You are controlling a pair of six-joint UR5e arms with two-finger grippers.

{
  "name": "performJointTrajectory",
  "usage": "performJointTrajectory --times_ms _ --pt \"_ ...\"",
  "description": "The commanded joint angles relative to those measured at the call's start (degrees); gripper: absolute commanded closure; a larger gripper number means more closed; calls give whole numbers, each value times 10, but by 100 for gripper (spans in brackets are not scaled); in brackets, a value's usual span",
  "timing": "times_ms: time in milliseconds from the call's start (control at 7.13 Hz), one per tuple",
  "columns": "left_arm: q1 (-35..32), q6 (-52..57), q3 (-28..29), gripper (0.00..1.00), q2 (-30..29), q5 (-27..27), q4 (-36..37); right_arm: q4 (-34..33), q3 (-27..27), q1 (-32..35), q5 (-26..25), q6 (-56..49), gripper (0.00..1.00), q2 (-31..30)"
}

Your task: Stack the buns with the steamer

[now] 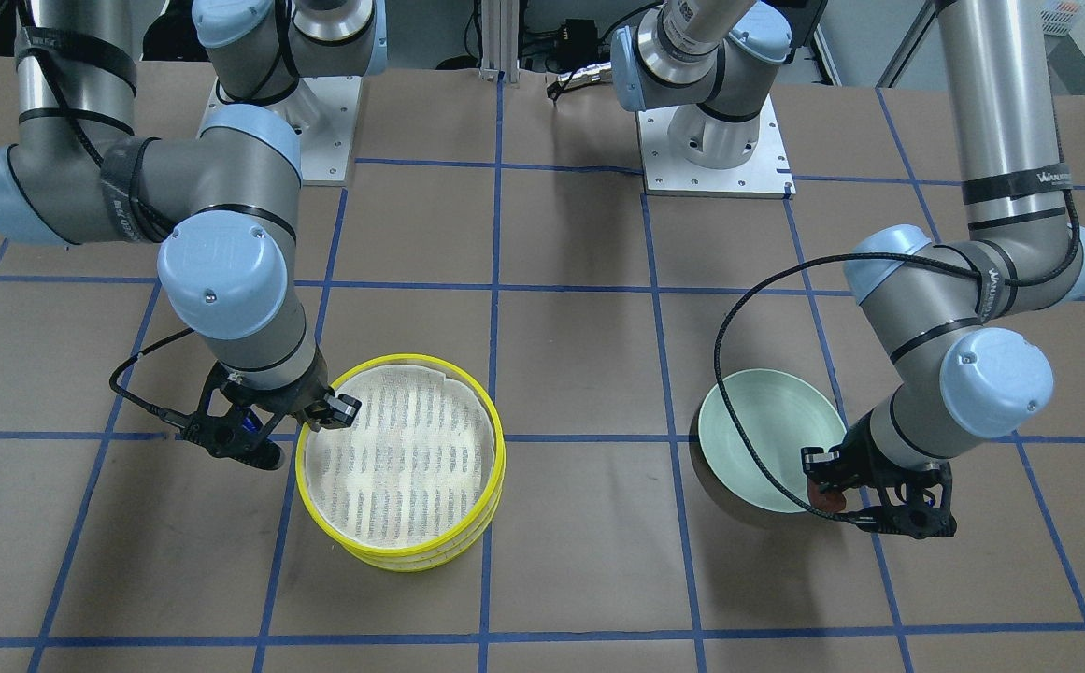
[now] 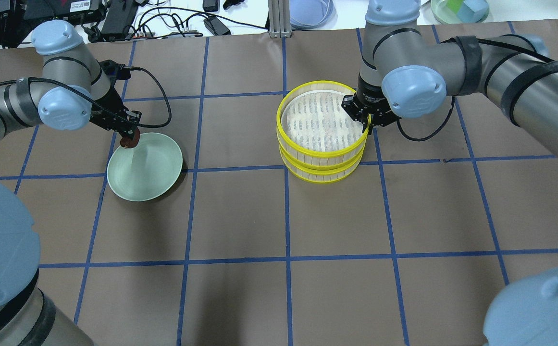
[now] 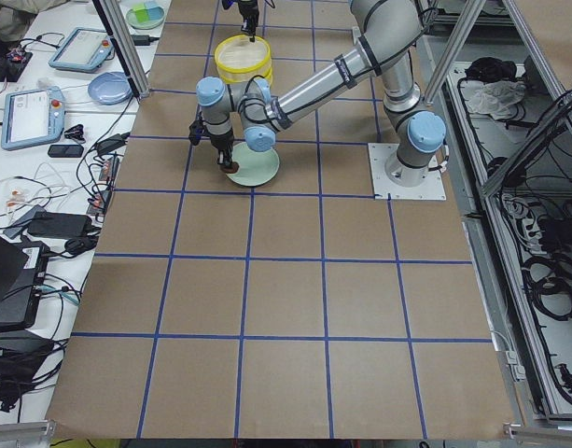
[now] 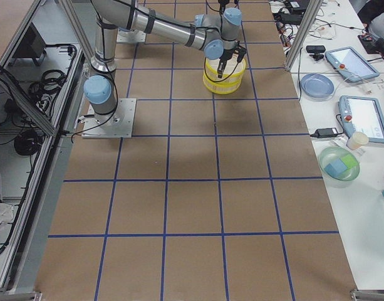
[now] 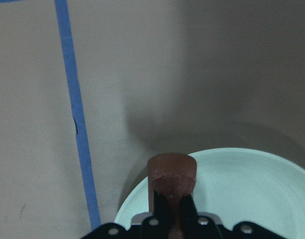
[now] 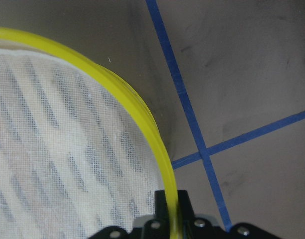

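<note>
The steamer's two yellow-rimmed trays stand stacked, the upper tray (image 2: 323,120) on the lower tray (image 2: 321,172). The upper tray's white mesh floor is bare. My right gripper (image 2: 368,124) is shut on the upper tray's yellow rim (image 6: 137,107) at its right side, one finger inside and one outside. My left gripper (image 2: 128,135) is shut on the dark reddish-brown bun (image 5: 172,174) and holds it over the far-left rim of the mint-green plate (image 2: 146,168). The pale cream bun is hidden from view.
The plate (image 1: 766,435) holds nothing inside and casts a shadow at one side. Blue tape lines grid the brown table. Both arm bases (image 1: 715,164) stand at the robot's edge. Cables and tablets lie beyond the table's far edge (image 2: 163,19).
</note>
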Motion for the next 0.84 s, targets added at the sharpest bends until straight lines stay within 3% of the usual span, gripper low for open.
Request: performJointTrajectory --times_ms 0,140,280,421,701 --pt "0 -25 10 100 4 -1 0 0 5 0 -1 0 100 -5" --pt "0 -24 13 100 4 -2 0 -1 5 0 -6 -1 99 -5" --pt "0 -23 13 100 4 -3 0 -8 5 0 -9 -4 24 -3" --pt "0 -17 13 100 4 -3 2 -6 5 0 -5 -5 0 -3" --pt "0 -26 13 100 4 -4 4 -12 -6 -3 0 -8 0 -7"
